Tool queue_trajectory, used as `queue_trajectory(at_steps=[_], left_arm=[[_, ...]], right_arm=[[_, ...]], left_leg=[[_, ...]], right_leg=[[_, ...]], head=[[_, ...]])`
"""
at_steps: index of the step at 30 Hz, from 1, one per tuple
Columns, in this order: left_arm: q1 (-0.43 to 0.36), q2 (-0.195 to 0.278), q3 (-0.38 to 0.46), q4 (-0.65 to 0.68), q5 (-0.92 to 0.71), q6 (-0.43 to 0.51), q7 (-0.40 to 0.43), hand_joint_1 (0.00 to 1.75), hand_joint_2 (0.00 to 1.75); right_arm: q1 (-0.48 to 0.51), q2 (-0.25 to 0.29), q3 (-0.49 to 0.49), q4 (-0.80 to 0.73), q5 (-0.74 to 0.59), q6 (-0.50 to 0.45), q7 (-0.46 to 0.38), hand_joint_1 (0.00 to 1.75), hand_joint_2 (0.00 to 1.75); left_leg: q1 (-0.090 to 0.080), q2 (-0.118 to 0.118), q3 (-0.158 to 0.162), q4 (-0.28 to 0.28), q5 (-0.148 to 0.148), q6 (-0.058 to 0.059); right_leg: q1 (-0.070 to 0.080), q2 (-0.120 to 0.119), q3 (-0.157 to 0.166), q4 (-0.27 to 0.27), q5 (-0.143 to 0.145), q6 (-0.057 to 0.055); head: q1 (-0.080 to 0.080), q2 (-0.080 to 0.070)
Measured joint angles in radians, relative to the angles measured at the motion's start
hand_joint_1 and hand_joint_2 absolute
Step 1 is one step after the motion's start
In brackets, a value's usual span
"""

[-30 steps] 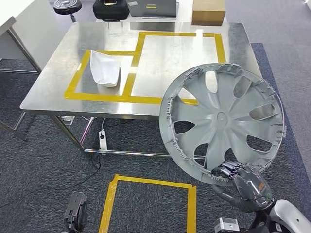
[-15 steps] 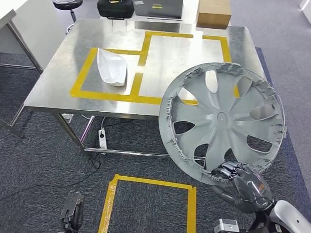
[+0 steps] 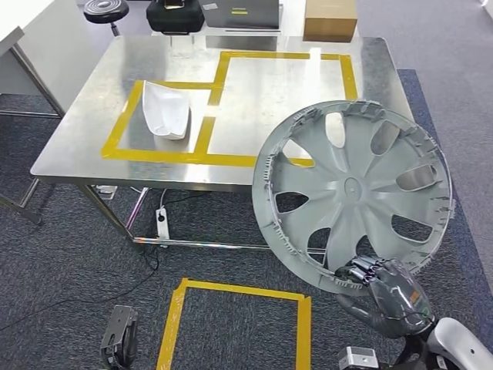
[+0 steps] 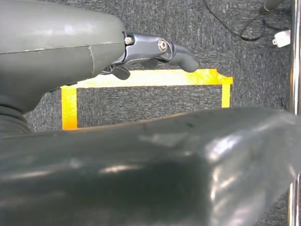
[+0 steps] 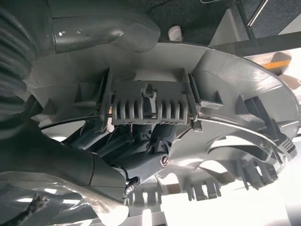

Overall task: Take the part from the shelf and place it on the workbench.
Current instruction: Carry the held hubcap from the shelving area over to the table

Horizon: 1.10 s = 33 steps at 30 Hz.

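- One table [image 3: 87, 131] of shiny metal is seen ahead, past a strip of grey carpet [image 3: 58, 254].
- Two boxes of yellow tape [image 3: 203, 139] are marked on the table, side by side; the right box is bare, and bare metal is left along the near edge.
- One hubcap [image 3: 349, 189], big, round and grey, is held up in the air on the right. Its top part is seen in front of the table's near right corner, and its lower part over the carpet.
- One more tape square [image 3: 238, 289] is laid on the carpet, near the robot.
- One white part [image 3: 166, 112] is seen lying in the left box, well apart from the hubcap.
- One cardboard box [image 3: 330, 19] and one black bag [image 3: 174, 15] are seen past the far edge.
- One stool [image 3: 105, 9] is seen at the far left corner.
- The right hand [image 3: 384, 285] is closed on the hubcap's bottom rim; the fingers [image 5: 117, 141] are seen in front of it.
- The left hand [image 4: 71, 52] is hung low over the carpet. Nothing is held in it, and one finger [image 4: 167, 49] is held out straight.
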Motion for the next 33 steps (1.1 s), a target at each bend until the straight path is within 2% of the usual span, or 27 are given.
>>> queue_trajectory(at_steps=[1, 2, 3, 5, 6, 8, 11, 13, 15, 16, 17, 18, 19, 20, 21, 22, 23, 26, 28, 29, 31, 32, 33], left_arm=[[0.001, 0.000, 0.000, 0.000, 0.000, 0.000, 0.000, 0.00, 0.00], [0.002, 0.000, 0.000, 0.000, -0.001, 0.000, 0.000, 0.00, 0.00], [0.002, 0.000, 0.000, 0.001, -0.001, 0.000, 0.000, 0.00, 0.00], [0.002, 0.001, 0.000, 0.001, -0.001, 0.000, 0.000, 0.00, 0.00], [0.001, 0.001, 0.000, 0.001, -0.002, 0.000, 0.000, 0.00, 0.00], [0.000, 0.002, 0.000, 0.001, -0.004, 0.000, -0.001, 0.00, 0.00], [0.000, 0.000, 0.000, 0.001, -0.007, 0.002, -0.001, 0.00, 0.00], [-0.001, -0.001, 0.001, 0.001, -0.008, 0.004, -0.004, 0.00, 0.00], [-0.001, -0.002, 0.001, 0.001, -0.008, 0.004, -0.010, 0.00, 0.00], [0.000, -0.003, 0.001, 0.001, -0.009, 0.004, -0.012, 0.00, 0.00], [0.001, -0.005, 0.001, 0.001, -0.009, 0.004, -0.014, 0.00, 0.00], [0.001, -0.006, 0.001, 0.001, -0.009, 0.004, -0.015, 0.00, 0.00], [0.001, -0.007, 0.001, 0.001, -0.010, 0.003, -0.016, 0.00, 0.00], [0.001, -0.008, 0.001, 0.001, -0.010, 0.003, -0.017, 0.00, 0.00], [0.000, -0.008, 0.001, 0.001, -0.010, 0.003, -0.017, 0.00, 0.00], [-0.001, -0.009, 0.001, 0.001, -0.010, 0.003, -0.018, 0.00, 0.00], [-0.001, -0.009, 0.001, 0.002, -0.010, 0.003, -0.018, 0.00, 0.00], [-0.004, -0.008, 0.001, 0.002, -0.010, 0.003, -0.020, 0.00, 0.00], [-0.005, -0.008, 0.001, 0.002, -0.011, 0.003, -0.023, 0.00, 0.00], [-0.005, -0.008, 0.001, 0.002, -0.011, 0.003, -0.024, 0.00, 0.00], [-0.003, -0.008, 0.001, 0.002, -0.011, 0.003, -0.026, 0.00, 0.00], [0.000, -0.007, 0.001, 0.002, -0.010, 0.003, -0.026, 0.00, 0.00], [0.001, -0.007, 0.001, 0.002, -0.010, 0.003, -0.026, 0.00, 0.00]], right_arm=[[0.001, 0.000, 0.000, 0.000, 0.000, 0.000, 0.000, 1.75, 1.75], [0.002, -0.001, 0.000, 0.000, 0.001, 0.000, 0.000, 1.75, 1.75], [0.003, -0.001, 0.000, 0.000, 0.001, 0.001, 0.000, 1.75, 1.75], [0.005, -0.001, 0.000, -0.002, 0.000, 0.001, 0.001, 1.75, 1.75], [0.005, -0.001, 0.000, -0.002, 0.000, 0.002, 0.001, 1.75, 1.75], [0.005, -0.001, 0.000, -0.003, 0.000, 0.002, 0.001, 1.75, 1.75], [0.006, -0.001, 0.001, -0.005, 0.000, 0.002, 0.000, 1.75, 1.75], [0.005, -0.001, 0.000, -0.007, 0.000, 0.002, 0.000, 1.75, 1.75], [0.007, -0.002, -0.001, -0.007, 0.000, 0.001, 0.001, 1.75, 1.75], [0.009, -0.002, -0.001, -0.007, 0.000, 0.001, 0.000, 1.75, 1.75], [0.011, -0.003, 0.000, -0.007, 0.000, 0.001, 0.000, 1.75, 1.75], [0.012, -0.003, 0.000, -0.007, 0.000, 0.001, 0.000, 1.75, 1.75], [0.012, -0.004, 0.000, -0.007, 0.000, 0.001, 0.000, 1.75, 1.75], [0.012, -0.004, 0.000, -0.007, 0.000, 0.001, 0.001, 1.75, 1.75], [0.012, -0.004, 0.000, -0.007, 0.000, 0.002, 0.001, 1.75, 1.75], [0.012, -0.005, -0.001, -0.007, 0.000, 0.002, 0.002, 1.75, 1.75], [0.012, -0.006, -0.001, -0.008, 0.000, 0.002, 0.002, 1.75, 1.75], [0.015, -0.007, -0.001, -0.011, 0.000, 0.002, 0.002, 1.75, 1.75], [0.016, -0.008, -0.001, -0.012, 0.000, 0.002, 0.003, 1.75, 1.75], [0.016, -0.008, -0.001, -0.013, -0.001, 0.002, 0.003, 1.75, 1.75], [0.017, -0.008, -0.001, -0.013, 0.000, 0.002, 0.003, 1.75, 1.75], [0.017, -0.008, -0.001, -0.013, 0.000, 0.002, 0.003, 1.75, 1.75], [0.018, -0.008, -0.001, -0.013, 0.000, 0.002, 0.003, 1.75, 1.75]], left_leg=[[0.001, 0.000, -0.025, 0.050, -0.013, -0.001], [0.002, 0.000, -0.036, 0.067, -0.006, -0.001], [0.002, 0.000, -0.028, 0.042, 0.020, 0.002], [0.000, 0.000, 0.024, -0.077, 0.093, 0.011], [-0.002, 0.000, 0.052, -0.137, 0.116, 0.017], [-0.006, 0.000, 0.078, -0.197, 0.120, 0.024], [-0.005, -0.001, 0.088, -0.218, 0.114, 0.035], [0.000, -0.001, 0.101, -0.230, 0.115, 0.045], [-0.003, -0.001, 0.108, -0.231, 0.108, 0.053], [-0.004, -0.001, 0.112, -0.231, 0.104, 0.056], [-0.005, -0.001, 0.117, -0.230, 0.099, 0.057], [-0.005, -0.001, 0.124, -0.230, 0.093, 0.056], [-0.005, -0.001, 0.133, -0.228, 0.085, 0.055], [-0.005, -0.002, 0.142, -0.227, 0.076, 0.051], [-0.006, -0.002, 0.149, -0.225, 0.068, 0.046], [-0.007, -0.002, 0.152, -0.223, 0.061, 0.042], [-0.009, -0.002, 0.154, -0.222, 0.057, 0.037], [-0.010, 0.000, 0.158, -0.221, 0.046, 0.023], [-0.008, 0.001, 0.135, -0.164, 0.020, 0.011], [-0.006, 0.001, 0.103, -0.104, -0.002, 0.005], [-0.002, 0.001, 0.019, 0.032, -0.037, -0.002], [-0.001, 0.001, -0.012, 0.069, -0.032, -0.003], [0.000, 0.001, -0.028, 0.070, -0.006, -0.002]], right_leg=[[0.001, 0.000, 0.002, 0.000, -0.002, -0.001], [0.001, 0.001, 0.005, 0.000, -0.004, -0.002], [0.001, 0.002, 0.009, 0.000, -0.006, -0.002], [0.002, 0.003, 0.019, 0.000, -0.013, 0.002], [0.004, 0.003, 0.021, 0.001, -0.016, 0.005], [0.005, 0.003, 0.020, 0.000, -0.020, 0.014], [0.004, 0.002, 0.018, -0.003, -0.027, 0.033], [0.004, 0.001, -0.012, 0.054, -0.058, 0.039], [0.004, 0.002, -0.084, 0.184, -0.107, 0.043], [0.004, 0.002, -0.121, 0.240, -0.120, 0.045], [0.004, 0.002, -0.145, 0.269, -0.115, 0.046], [0.004, 0.002, -0.149, 0.257, -0.088, 0.048], [0.003, 0.001, -0.133, 0.207, -0.044, 0.048], [0.003, 0.000, -0.106, 0.142, -0.005, 0.048], [0.004, 0.000, -0.075, 0.080, 0.022, 0.047], [0.005, -0.001, -0.053, 0.039, 0.031, 0.042], [0.007, 0.000, -0.041, 0.020, 0.026, 0.037], [0.006, 0.002, -0.028, 0.008, 0.011, 0.017], [0.001, 0.001, -0.013, 0.003, 0.002, 0.005], [0.000, 0.000, -0.006, 0.002, -0.003, 0.001], [0.000, 0.000, 0.010, 0.002, -0.016, -0.003], [0.001, 0.001, 0.020, 0.002, -0.024, -0.003], [0.000, 0.002, 0.031, 0.002, -0.032, -0.002]], head=[[0.000, 0.000], [0.000, 0.000], [0.000, 0.000], [0.000, 0.000], [0.001, 0.000], [0.001, 0.000], [0.002, 0.000], [0.006, 0.000], [0.009, 0.000], [0.010, 0.000], [0.010, 0.000], [0.010, 0.000], [0.010, 0.000], [0.010, 0.000], [0.011, 0.000], [0.011, 0.000], [0.011, 0.000], [0.008, 0.000], [0.006, 0.000], [0.006, 0.000], [0.005, 0.000], [0.006, 0.000], [0.005, 0.000]])
